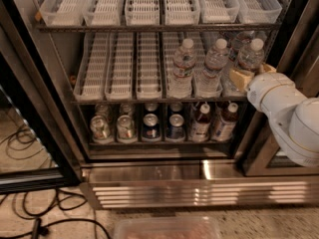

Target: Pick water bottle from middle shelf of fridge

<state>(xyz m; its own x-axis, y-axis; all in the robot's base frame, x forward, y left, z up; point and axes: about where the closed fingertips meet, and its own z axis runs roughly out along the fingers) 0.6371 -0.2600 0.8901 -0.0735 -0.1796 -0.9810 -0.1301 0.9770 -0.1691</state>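
Four water bottles stand on the right side of the middle shelf of the fridge: one at the left, one in the middle, one at the right and one behind the right one. My gripper reaches in from the right on its white arm. Its beige fingers sit on either side of the right water bottle's lower body and are shut on it. That bottle stands a little raised and tilted next to the door frame.
The top shelf holds white trays just above the bottles. The bottom shelf holds soda cans and brown-drink bottles. A black door frame stands at the left, cables lie on the floor, and a clear bin sits in front.
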